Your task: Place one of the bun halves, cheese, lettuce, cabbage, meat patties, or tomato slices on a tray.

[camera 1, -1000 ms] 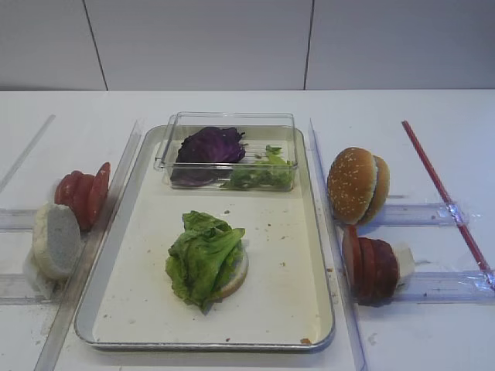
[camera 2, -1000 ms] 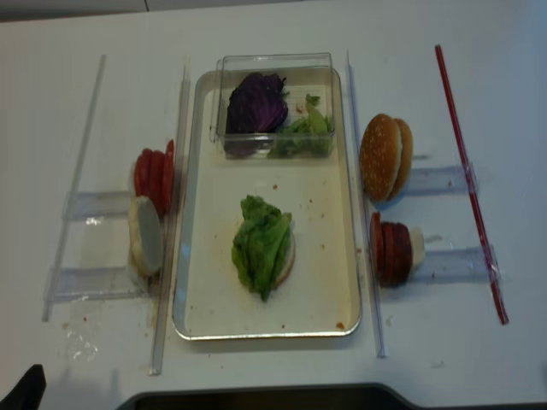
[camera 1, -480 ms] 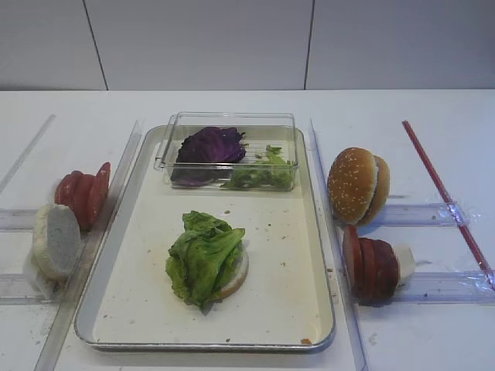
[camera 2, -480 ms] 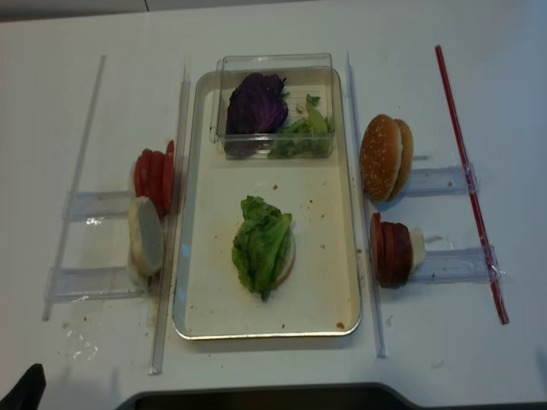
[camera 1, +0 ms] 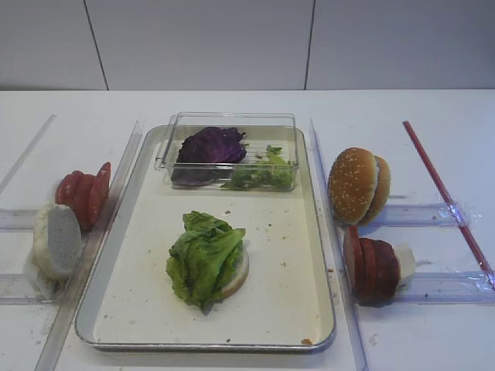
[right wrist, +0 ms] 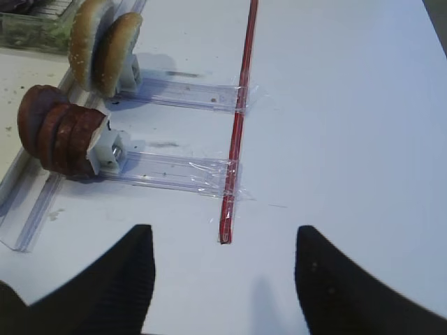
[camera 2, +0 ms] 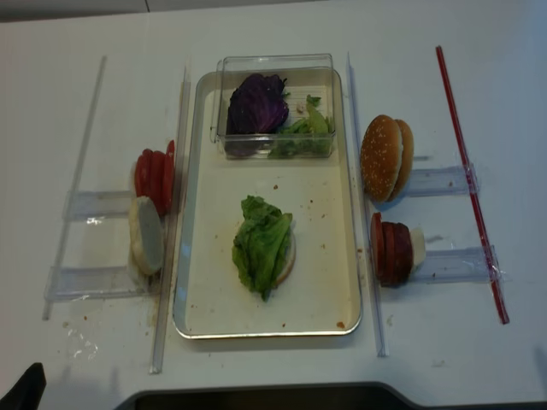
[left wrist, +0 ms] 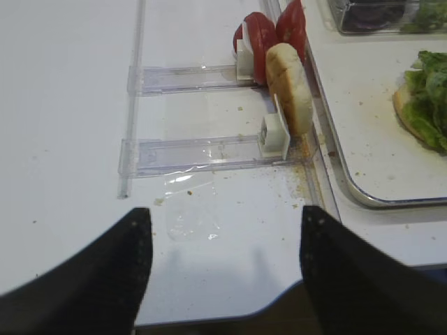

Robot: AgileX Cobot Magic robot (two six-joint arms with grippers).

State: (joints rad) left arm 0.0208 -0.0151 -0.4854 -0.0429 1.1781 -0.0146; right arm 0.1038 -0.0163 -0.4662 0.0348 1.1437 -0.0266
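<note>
A shiny metal tray (camera 1: 319, 263) is seen at the middle of the white table (camera 1: 232, 104). Near the tray's middle, a pale bun half (camera 1: 237, 275) lies flat on the crumb-speckled base, and a bunch of green lettuce (camera 1: 203, 257) is draped over it, covering most of it. At the far end of the tray a clear plastic box (camera 1: 226, 124) is set, in which the purple cabbage (camera 1: 210, 144) lies on the left and a few loose green leaves (camera 1: 263, 173) on the right. Left of the tray, tomato slices (camera 1: 83, 194) are stood on edge in a clear plastic holder (left wrist: 188, 70), and just in front of them another bun half (camera 1: 56, 239) is stood on edge with its pale cut face showing. Right of the tray, two sesame-seeded bun tops (camera 1: 357, 185) are stood on edge together, and nearer the front the meat patties (camera 1: 370, 265) are lined up on edge against a small white block (right wrist: 108, 149). A red strip (camera 1: 445, 197) runs along the table beyond them. The left gripper (left wrist: 223, 269) is held above the table's front edge, left of the tray, with its jaws spread wide and nothing between them. The right gripper (right wrist: 223, 269) is held above bare table near the red strip's end, likewise wide apart and holding nothing.
</note>
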